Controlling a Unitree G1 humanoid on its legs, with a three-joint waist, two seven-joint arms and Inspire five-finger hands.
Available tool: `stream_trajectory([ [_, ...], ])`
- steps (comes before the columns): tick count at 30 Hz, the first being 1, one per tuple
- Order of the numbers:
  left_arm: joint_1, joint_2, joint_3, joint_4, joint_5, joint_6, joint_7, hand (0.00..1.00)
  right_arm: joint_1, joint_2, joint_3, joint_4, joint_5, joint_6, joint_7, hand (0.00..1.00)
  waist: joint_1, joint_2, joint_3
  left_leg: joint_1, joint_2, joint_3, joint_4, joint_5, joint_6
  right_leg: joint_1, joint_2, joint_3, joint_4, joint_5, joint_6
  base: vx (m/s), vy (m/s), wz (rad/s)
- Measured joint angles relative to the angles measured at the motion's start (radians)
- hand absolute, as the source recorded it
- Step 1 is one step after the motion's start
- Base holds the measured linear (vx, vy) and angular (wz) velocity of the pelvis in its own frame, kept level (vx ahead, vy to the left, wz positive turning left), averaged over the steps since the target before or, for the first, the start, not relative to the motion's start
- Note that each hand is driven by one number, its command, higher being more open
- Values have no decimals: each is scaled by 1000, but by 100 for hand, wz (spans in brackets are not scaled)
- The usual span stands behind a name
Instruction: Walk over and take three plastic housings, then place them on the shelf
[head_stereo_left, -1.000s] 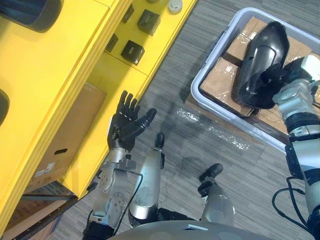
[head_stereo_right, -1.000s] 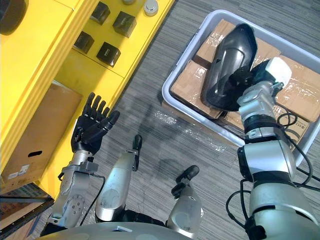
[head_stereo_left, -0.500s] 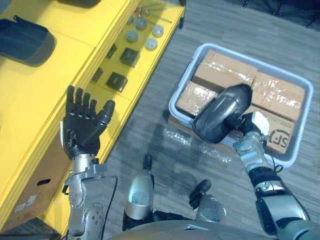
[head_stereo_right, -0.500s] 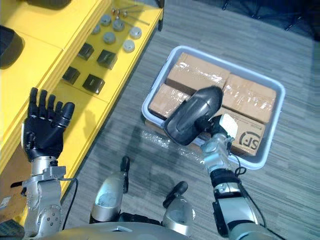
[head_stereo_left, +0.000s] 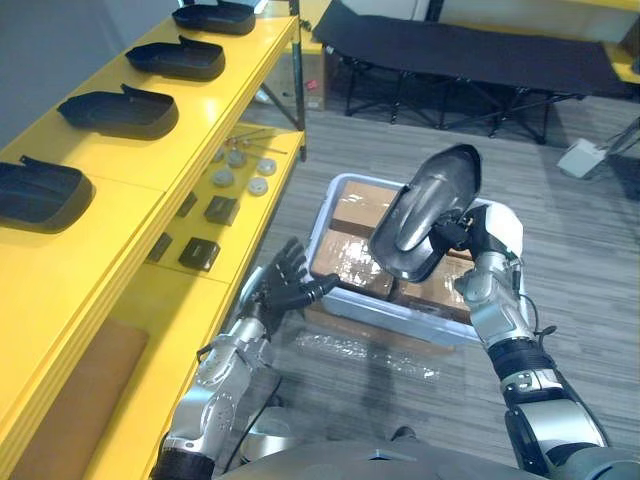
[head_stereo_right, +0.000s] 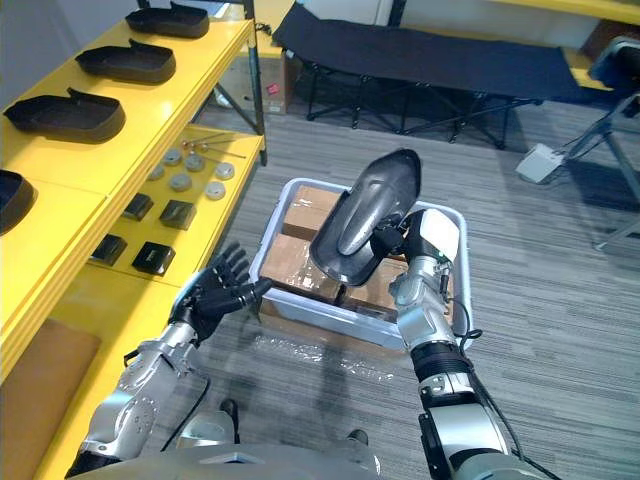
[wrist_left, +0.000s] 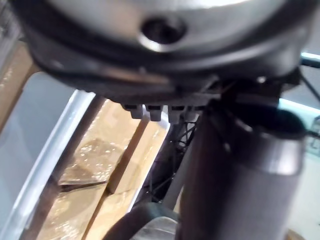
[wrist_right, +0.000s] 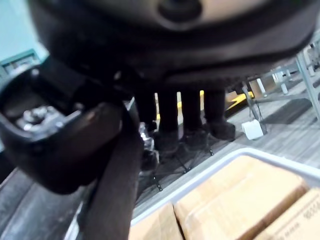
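The housing (head_stereo_left: 422, 210) in my right hand (head_stereo_left: 480, 238) is dark, smooth, glossy plastic. The shelf (head_stereo_left: 130, 165) looks smooth, matt, painted yellow. The tub (head_stereo_left: 320, 225) is pale plastic; its cardboard boxes (head_stereo_left: 352, 256) carry shiny clear film. The floor (head_stereo_left: 590, 280) is ribbed grey carpet.

Leftmost shelf housing (head_stereo_right: 8, 200) cut off at edge; held housing (head_stereo_right: 365, 215) hides pt of boxes (head_stereo_right: 300, 212).

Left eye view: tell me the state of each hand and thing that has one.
right hand: shut on the plastic housing, held clear of the bin
left hand: open, empty
bin: holds taped cardboard boxes
shelf housings: lying on the yellow shelf
cot: unfolded, on its legs
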Motion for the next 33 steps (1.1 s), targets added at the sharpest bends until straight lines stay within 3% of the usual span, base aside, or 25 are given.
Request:
stream_trajectory([
  [5, -137, 51, 3, 125, -5, 34, -6, 100, -37, -39, 62, 3, -76, -54, 1, 0, -13, 11, -31, 10, 4, 11, -31, 20, -5, -1, 15, 15, -30, 22, -10, -40, -5, -7],
  [12, -357, 115, 16, 277, -66, 84, -18, 100, -149, -65, 123, -12, -197, -256, 3, 0, -32, 1, -40, 29, 14, 30, -92, 67, -17, -14, 47, 30, -56, 39, -23, -31, -1, -8],
  [18, -436, 142, 47, 333, -183, 145, -38, 100, -173, -104, 132, -52, -235, -387, 3, 0, -55, -19, -53, 58, 13, 53, -129, 89, -17, -17, 52, 52, -57, 42, -27, 8, 15, -9],
  [26, -469, 148, 43, 379, -347, 184, -118, 100, -173, -110, 161, -52, -274, -467, 3, 0, -84, -22, -55, 67, 12, 61, -141, 93, -18, -19, 53, 55, -58, 43, -27, 0, 6, -3],
  [33, -504, 171, 23, 426, -360, 185, -147, 100, -173, -112, 171, -51, -273, -467, 2, 0, -81, -20, -56, 65, 11, 57, -141, 96, -17, -18, 53, 52, -58, 44, -28, 0, 0, 0],
])
